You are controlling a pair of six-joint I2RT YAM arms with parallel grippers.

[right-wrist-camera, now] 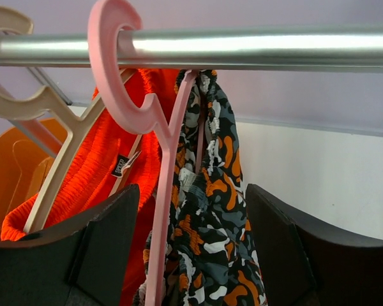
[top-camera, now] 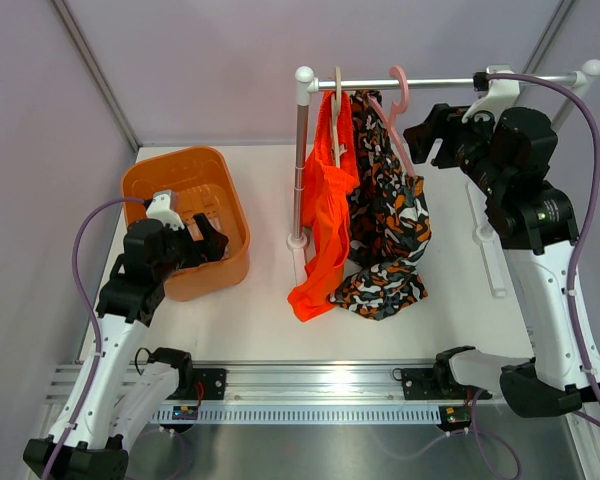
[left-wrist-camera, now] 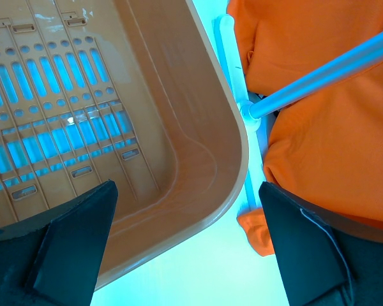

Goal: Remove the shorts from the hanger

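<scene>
A small black tag on the orange shorts bears white lettering too small to read. These hang from a cream hanger, and the patterned shorts hang beside them from a pink hanger, both on the rail. The right hand is spread either side of the pink hanger, grasping nothing, while the left hand gapes empty over the orange bin's rim, with bare counter between bin and shorts.
</scene>
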